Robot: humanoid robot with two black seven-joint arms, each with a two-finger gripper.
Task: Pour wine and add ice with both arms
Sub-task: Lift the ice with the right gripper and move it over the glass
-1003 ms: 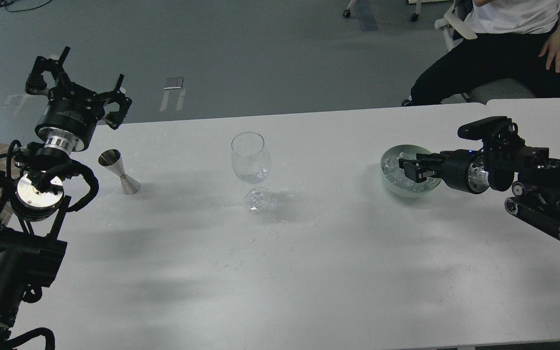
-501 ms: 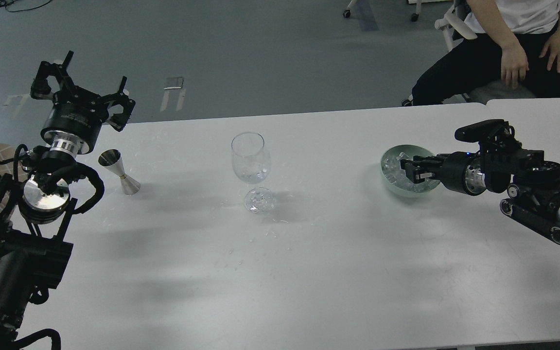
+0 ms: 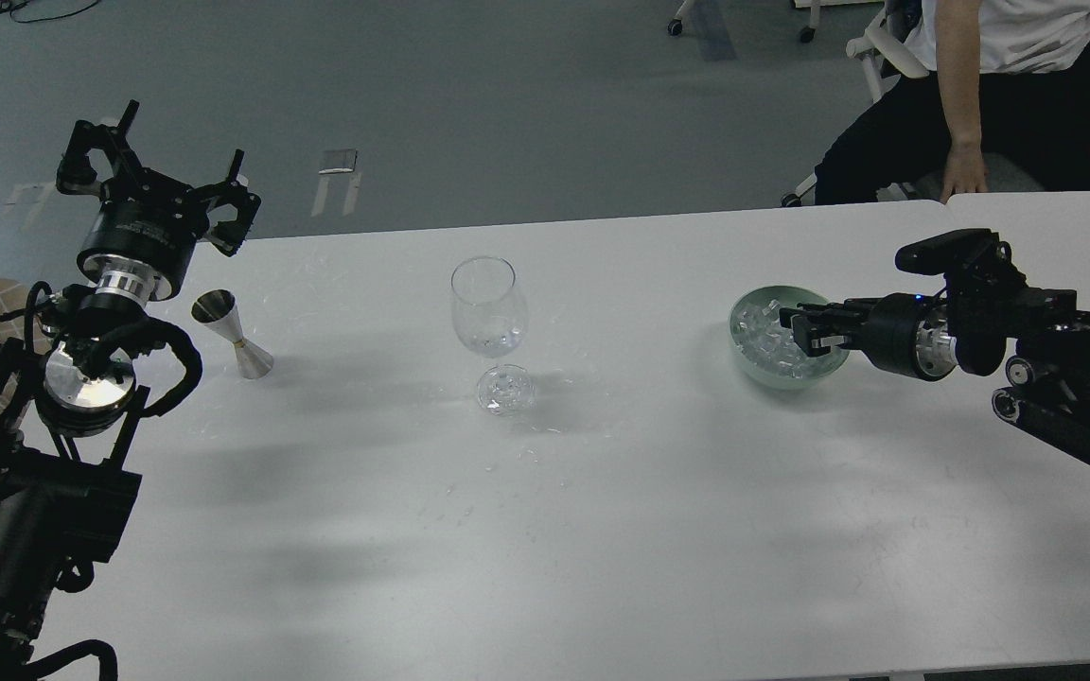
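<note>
We see even, cool, fairly bright light on the table (image 3: 602, 492). Soft broad shadows lie across it: a faint one just right of the glass (image 3: 489, 307), darker bands in front of the glass and toward its left. The glass's rim and foot catch small highlights. Focus is sharp throughout, with no motion blur; the black arms lose detail in shade.

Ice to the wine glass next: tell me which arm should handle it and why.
Right. The right gripper is already at the green bowl, reaching in over the ice. The left gripper is raised at the far left, beyond the metal jigger, well away from the bowl.
</note>
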